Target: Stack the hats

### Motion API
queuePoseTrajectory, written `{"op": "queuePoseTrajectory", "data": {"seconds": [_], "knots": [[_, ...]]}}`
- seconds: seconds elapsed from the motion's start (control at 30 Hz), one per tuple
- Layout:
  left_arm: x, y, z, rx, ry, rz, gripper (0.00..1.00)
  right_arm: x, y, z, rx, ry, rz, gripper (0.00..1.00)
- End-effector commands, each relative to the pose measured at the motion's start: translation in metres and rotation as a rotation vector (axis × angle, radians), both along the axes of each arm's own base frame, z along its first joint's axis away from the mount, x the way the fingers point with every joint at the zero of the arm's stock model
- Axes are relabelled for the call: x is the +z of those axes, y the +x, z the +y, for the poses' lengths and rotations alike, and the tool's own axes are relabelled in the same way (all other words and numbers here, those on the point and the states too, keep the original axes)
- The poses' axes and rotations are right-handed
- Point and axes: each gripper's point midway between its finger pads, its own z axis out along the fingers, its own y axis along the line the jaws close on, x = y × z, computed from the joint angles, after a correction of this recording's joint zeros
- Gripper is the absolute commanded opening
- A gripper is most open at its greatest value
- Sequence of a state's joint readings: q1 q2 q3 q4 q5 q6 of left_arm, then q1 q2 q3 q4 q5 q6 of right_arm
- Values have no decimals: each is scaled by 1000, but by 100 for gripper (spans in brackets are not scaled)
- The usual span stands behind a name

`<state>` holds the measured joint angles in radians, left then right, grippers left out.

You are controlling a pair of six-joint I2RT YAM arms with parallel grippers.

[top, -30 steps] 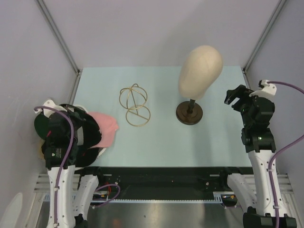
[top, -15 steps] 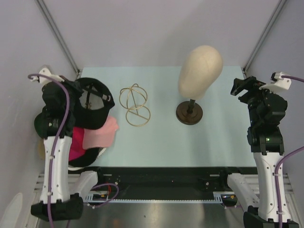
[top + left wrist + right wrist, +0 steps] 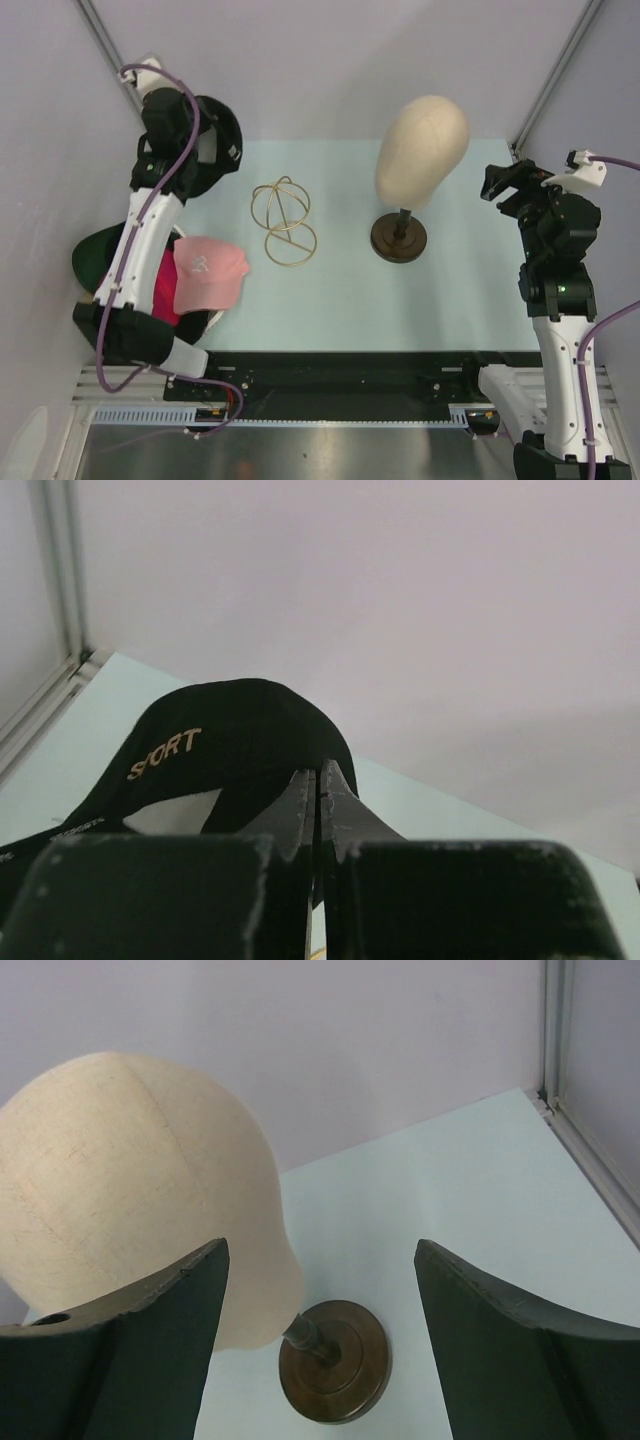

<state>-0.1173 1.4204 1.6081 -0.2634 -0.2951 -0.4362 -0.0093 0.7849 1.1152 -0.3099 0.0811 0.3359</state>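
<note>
My left gripper is raised at the far left and shut on the black cap with gold lettering. In the left wrist view the cap hangs in front of my closed fingers. A light pink cap lies on top of a pile at the near left, over a magenta cap and a dark green cap. No tan cap shows. My right gripper is open and empty at the right, facing the mannequin head.
The beige mannequin head stands on a dark round base at centre right. A gold wire ornament lies at centre left. Walls close off the left, back and right sides.
My left arm has lifted the black cap off the pile and carried it up and back towards the far left corner. The pink cap now lies uncovered. The right gripper has barely moved.
</note>
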Motion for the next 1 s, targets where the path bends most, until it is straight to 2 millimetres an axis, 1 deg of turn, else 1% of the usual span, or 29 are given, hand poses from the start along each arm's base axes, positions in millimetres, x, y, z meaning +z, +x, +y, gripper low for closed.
{"op": "queuePoseTrajectory", "data": {"seconds": [0.0,0.03,0.07,0.1,0.13,0.17,0.2,0.23,0.27,0.3,0.33,0.4,0.43,0.5,0.57,0.6,0.63,0.67,0.7,0.73,0.77,0.8,0.83,0.87,0.9,0.97], "knots": [[49,24,-26,18,18,-128,0,19,-1,9,41,20,-50,80],[49,28,-28,35,31,-129,0,18,1,10,45,24,-47,80],[39,38,-44,15,35,-110,0,17,1,11,55,22,-46,80],[44,40,-48,17,32,-117,0,15,2,12,58,24,-41,80],[42,42,-58,9,34,-108,0,13,3,13,64,22,-35,80],[31,47,-66,3,41,-82,0,11,4,13,64,22,-29,80],[28,48,-71,-1,41,-76,0,11,3,20,89,23,-28,80],[25,46,-83,-21,44,-69,0,9,3,21,94,23,-24,80],[23,45,-90,-37,44,-68,0,8,3,21,94,23,-24,80],[15,44,-97,-50,59,-49,0,7,3,22,97,23,-22,80],[12,40,-109,-75,68,-44,0,5,4,23,100,24,-16,80],[2,31,-114,-80,81,-16,0,2,4,24,103,28,-11,80],[-2,27,-120,-94,83,-7,0,1,5,24,105,31,-10,80],[-9,16,-120,-99,90,8,0,-1,5,24,105,34,-7,80],[-11,6,-122,-98,99,9,0,-2,6,27,116,34,-7,80],[-23,3,-120,-91,122,33,0,-3,7,27,116,38,-4,80],[-16,-6,-119,-97,120,16,0,-4,8,27,116,38,-2,80],[-17,-10,-118,-97,124,15,0,-5,8,33,146,36,1,80],[-25,-14,-116,-89,139,33,0,-6,10,35,155,35,3,80],[-19,-23,-114,-90,135,18,0,-7,10,38,171,32,5,80],[-19,-28,-113,-88,137,14,0,-8,11,41,181,33,8,80],[-28,-32,-110,-78,153,30,0,-9,12,42,184,30,10,80],[-30,-37,-112,-84,160,30,0,-11,12,43,183,27,13,80],[-24,-46,-108,-77,155,13,0,-12,12,46,192,29,16,80],[-33,-50,-107,-76,169,31,0,-11,12,46,188,27,11,80],[-34,-60,-105,-78,166,34,0,-14,12,50,200,24,16,80]]}}
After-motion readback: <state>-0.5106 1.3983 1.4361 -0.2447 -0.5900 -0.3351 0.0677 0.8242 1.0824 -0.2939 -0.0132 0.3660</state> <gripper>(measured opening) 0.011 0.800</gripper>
